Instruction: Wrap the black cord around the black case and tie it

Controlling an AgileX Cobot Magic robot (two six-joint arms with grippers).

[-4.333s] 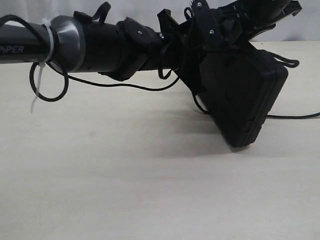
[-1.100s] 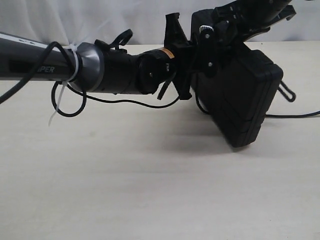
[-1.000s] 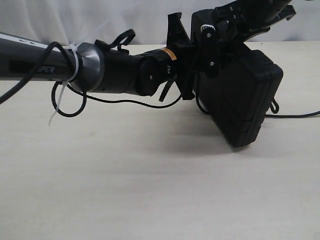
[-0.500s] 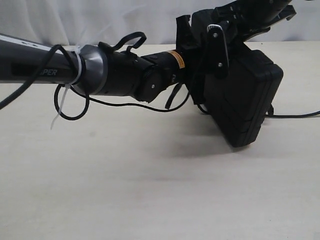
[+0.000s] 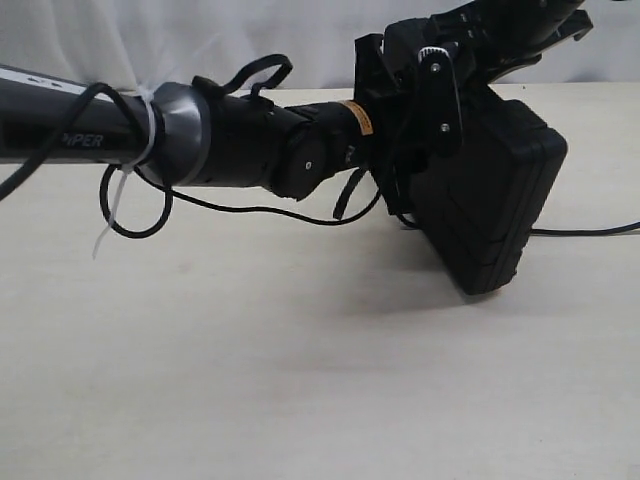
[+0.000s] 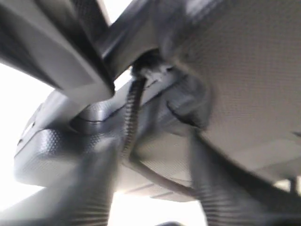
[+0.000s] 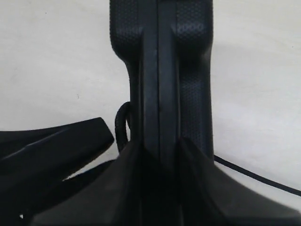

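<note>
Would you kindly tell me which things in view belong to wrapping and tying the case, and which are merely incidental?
Part of the job:
black case
black cord
right gripper, clamped on the case's edge
left gripper, up against the case

Incidental:
white cable tie on the left arm
thin arm wire
table

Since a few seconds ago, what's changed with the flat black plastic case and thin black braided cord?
The left arm pushed right toward the flat black plastic case, wrist turning. The loop of thin black braided cord at the case's right edge dropped out of sight. The right gripper still clamps the case.
</note>
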